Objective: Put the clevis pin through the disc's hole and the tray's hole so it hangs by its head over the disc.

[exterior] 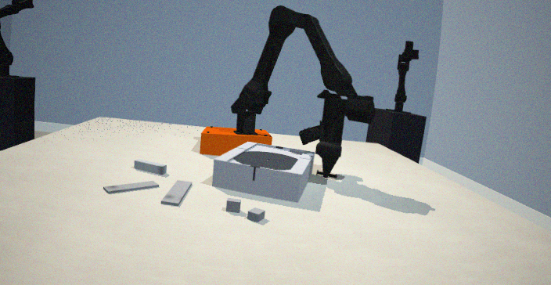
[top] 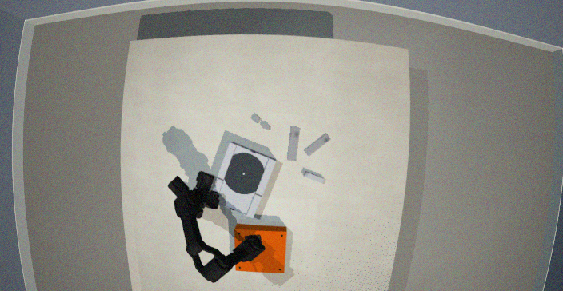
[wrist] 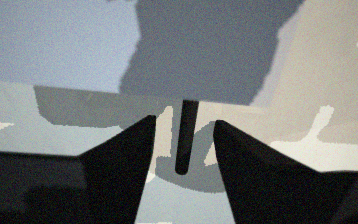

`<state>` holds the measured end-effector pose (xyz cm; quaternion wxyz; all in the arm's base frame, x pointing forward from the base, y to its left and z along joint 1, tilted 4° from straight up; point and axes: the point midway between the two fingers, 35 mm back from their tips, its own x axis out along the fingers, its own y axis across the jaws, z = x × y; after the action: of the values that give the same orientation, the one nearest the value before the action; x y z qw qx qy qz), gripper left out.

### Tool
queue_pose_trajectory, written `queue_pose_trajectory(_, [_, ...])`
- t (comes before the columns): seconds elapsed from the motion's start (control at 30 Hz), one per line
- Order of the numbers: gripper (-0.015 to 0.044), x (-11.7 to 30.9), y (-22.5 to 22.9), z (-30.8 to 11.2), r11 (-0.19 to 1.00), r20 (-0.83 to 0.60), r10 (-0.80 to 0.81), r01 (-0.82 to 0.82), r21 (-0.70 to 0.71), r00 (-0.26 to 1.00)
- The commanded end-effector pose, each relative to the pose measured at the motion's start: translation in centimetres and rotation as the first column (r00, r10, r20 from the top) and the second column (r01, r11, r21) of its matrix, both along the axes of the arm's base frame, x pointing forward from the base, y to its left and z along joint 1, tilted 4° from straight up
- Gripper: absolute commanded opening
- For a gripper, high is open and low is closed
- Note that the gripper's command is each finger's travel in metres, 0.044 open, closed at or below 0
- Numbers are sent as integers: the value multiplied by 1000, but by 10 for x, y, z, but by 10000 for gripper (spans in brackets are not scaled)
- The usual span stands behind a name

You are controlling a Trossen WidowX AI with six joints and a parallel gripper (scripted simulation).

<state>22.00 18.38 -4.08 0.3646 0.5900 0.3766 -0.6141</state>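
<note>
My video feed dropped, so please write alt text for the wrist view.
The open gripper has the dark pin between its two fingers, with a gap on each side. The tray fills the upper left and hides the pin's far end.

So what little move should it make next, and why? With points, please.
Probably close the end effector [exterior: 326,174] [wrist: 185,125] gently: the pin [wrist: 184,145] lies between its open fingers with a gap on either side, and the fingertips look down near the table [exterior: 274,241].
</note>
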Motion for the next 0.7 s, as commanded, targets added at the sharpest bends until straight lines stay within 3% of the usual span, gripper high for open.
queue_pose_trajectory(0.0, [160, -2, -2, -3, 1000, -6, -3, 3, -8, 1000])
queue_pose_trajectory(0.47, [160, -2, -2, -3, 1000, -6, -3, 3, -8, 1000])
queue_pose_trajectory(0.67, [22, -2, -2, -3, 1000, -6, -3, 3, -8, 1000])
